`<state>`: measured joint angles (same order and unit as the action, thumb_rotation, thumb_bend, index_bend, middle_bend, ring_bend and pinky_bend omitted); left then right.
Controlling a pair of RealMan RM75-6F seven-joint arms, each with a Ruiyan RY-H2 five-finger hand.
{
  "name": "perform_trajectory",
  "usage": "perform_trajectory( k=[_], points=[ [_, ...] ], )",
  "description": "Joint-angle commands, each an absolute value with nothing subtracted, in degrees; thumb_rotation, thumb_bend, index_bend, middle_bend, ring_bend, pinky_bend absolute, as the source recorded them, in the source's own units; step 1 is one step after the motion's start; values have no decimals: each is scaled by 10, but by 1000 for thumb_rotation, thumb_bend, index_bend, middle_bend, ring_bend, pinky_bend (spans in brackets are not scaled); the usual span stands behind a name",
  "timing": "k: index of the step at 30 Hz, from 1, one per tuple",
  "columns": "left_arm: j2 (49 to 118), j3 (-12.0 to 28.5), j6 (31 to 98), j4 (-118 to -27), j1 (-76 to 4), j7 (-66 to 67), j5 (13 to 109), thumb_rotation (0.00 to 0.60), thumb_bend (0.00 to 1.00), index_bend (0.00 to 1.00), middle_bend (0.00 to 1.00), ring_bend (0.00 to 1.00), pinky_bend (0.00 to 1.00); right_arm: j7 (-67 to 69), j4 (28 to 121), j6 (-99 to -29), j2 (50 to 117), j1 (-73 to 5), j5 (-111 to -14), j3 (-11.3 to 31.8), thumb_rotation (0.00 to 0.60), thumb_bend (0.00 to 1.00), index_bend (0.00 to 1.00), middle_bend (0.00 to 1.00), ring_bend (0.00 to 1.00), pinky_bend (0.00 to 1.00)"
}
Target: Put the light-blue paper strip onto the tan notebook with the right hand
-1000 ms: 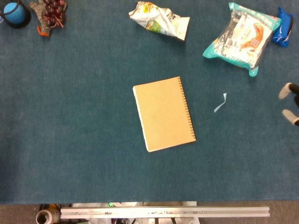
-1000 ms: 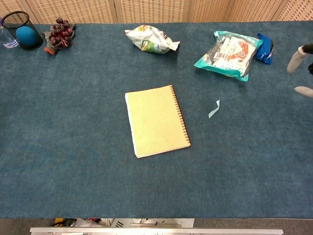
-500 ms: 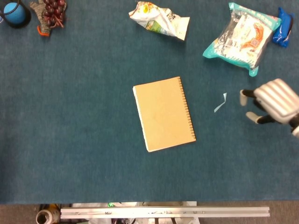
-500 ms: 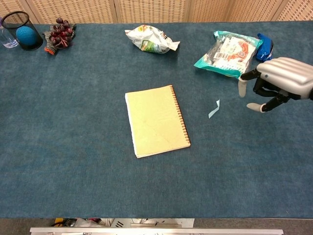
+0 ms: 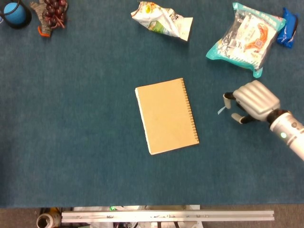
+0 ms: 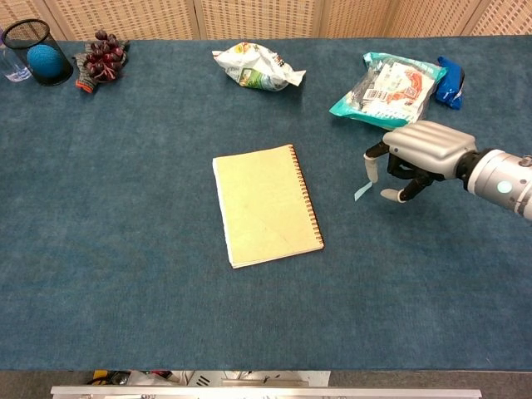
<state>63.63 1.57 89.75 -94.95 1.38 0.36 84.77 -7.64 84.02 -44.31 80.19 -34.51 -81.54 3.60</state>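
The tan spiral notebook lies flat at the middle of the blue table. To its right the small light-blue paper strip lies on the cloth, its upper end hidden behind a fingertip. My right hand hovers just right of the strip, fingers apart and pointing left toward it, with nothing held. Whether a fingertip touches the strip is unclear. My left hand does not show in either view.
Along the far edge sit a crumpled white snack bag, a teal snack pack, a blue packet, a bunch of dark grapes and a black mesh cup holding a blue ball.
My right hand has come in from the right edge and moved left, from well clear of the strip to right beside it. The strip and notebook have not moved.
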Motion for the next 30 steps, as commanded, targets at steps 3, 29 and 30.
perform_trajectory(
  k=[3, 29, 30],
  points=[
    [636, 16, 897, -947, 14, 1, 846, 600, 323, 15, 0, 0, 0, -89, 820, -428, 824, -360, -797, 38, 600, 274, 521, 993, 1000, 1000],
    [634, 19, 897, -947, 15, 0, 844, 600, 324, 15, 0, 0, 0, -101, 766, -405, 869, -394, -753, 28, 600, 299, 540, 993, 1000, 1000],
    [634, 19, 897, -947, 15, 0, 844, 600, 324, 15, 0, 0, 0, -100, 765, -405, 870, -394, -752, 27, 600, 318, 546, 993, 1000, 1000]
  ],
)
